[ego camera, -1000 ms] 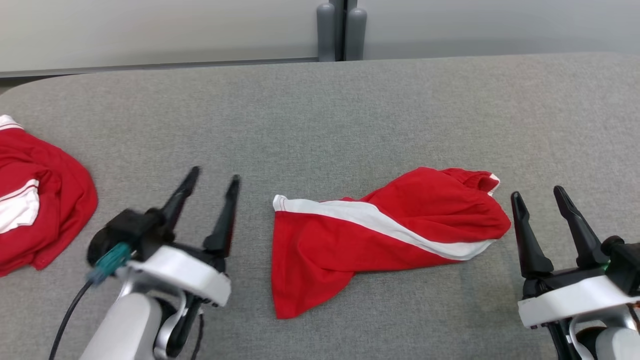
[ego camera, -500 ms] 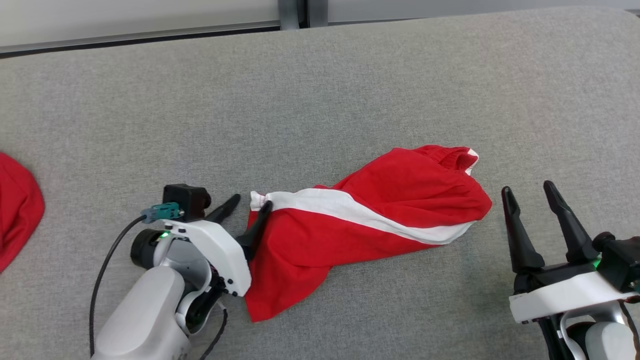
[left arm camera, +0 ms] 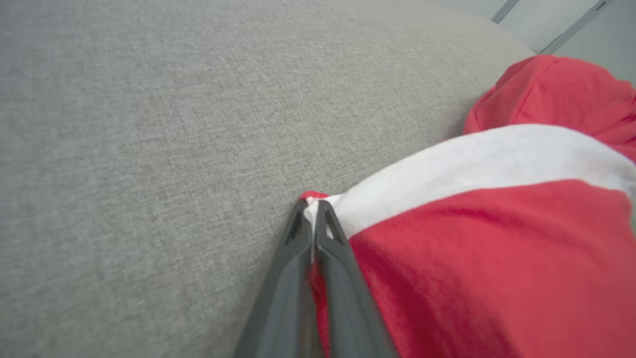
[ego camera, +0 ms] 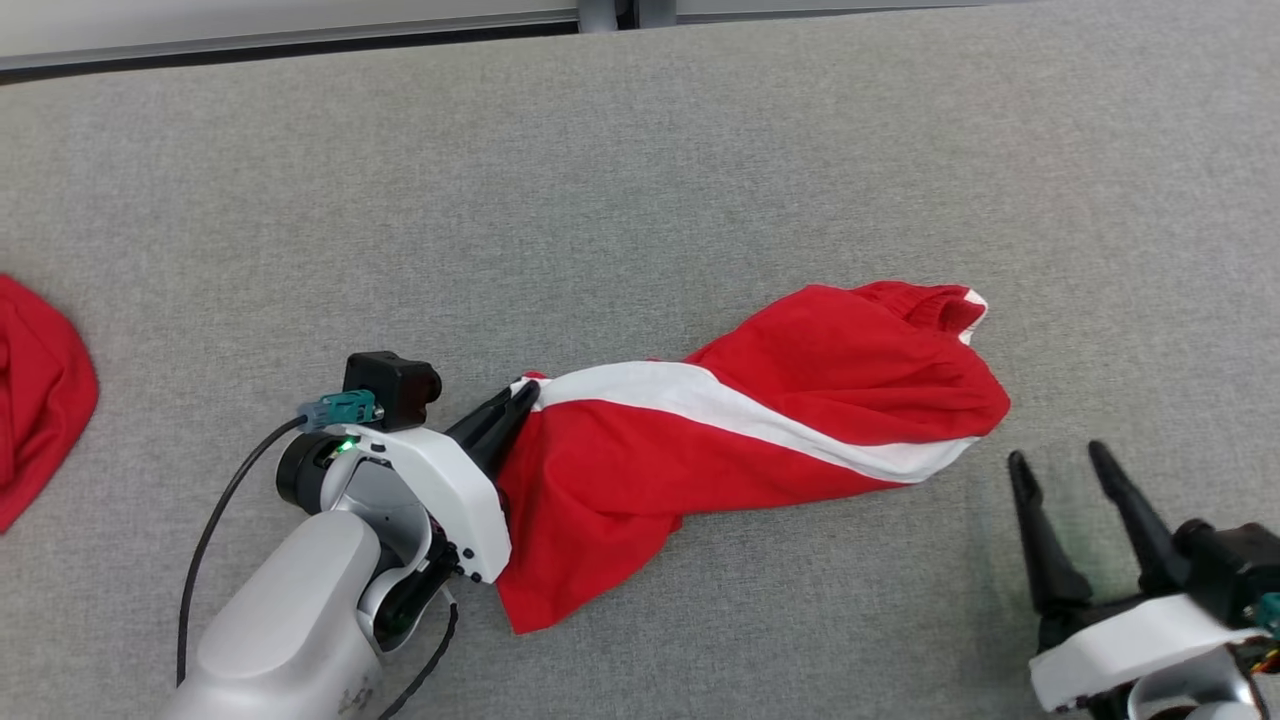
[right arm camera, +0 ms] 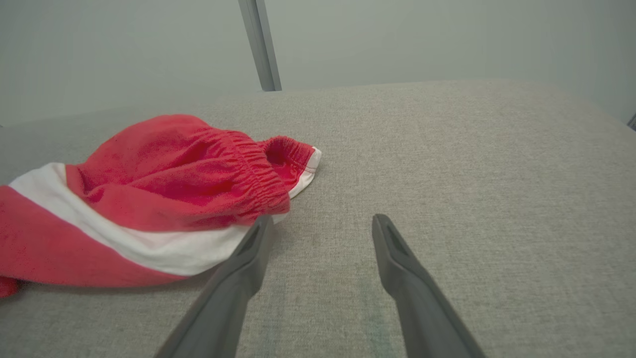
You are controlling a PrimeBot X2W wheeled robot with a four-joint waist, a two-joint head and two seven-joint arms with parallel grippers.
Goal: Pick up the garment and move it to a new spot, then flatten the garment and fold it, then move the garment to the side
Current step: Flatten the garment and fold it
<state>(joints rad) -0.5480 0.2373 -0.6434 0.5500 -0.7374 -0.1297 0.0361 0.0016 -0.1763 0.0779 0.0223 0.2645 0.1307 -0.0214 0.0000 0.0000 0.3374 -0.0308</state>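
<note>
A red garment with a white stripe (ego camera: pixel 760 430) lies crumpled across the middle of the grey surface, its elastic waistband (right arm camera: pixel 258 169) at the right end. My left gripper (ego camera: pixel 525 392) is shut on the garment's left corner, where the white stripe ends; in the left wrist view the fingertips (left arm camera: pixel 312 209) pinch that corner of the garment (left arm camera: pixel 472 238). My right gripper (ego camera: pixel 1058 458) stands open at the lower right, just off the garment's right end, holding nothing. In the right wrist view its left finger (right arm camera: pixel 248 248) is next to the white stripe of the garment (right arm camera: pixel 149 209).
A second red garment (ego camera: pixel 40 400) lies at the left edge of the grey padded surface (ego camera: pixel 640 180). A pale wall and a grey post (right arm camera: pixel 259 44) stand behind the surface's far edge.
My left gripper swung right to the garment's left corner and shut on it. The right gripper dropped lower in the head view. The camera tilted and shifted, so the whole scene moved.
</note>
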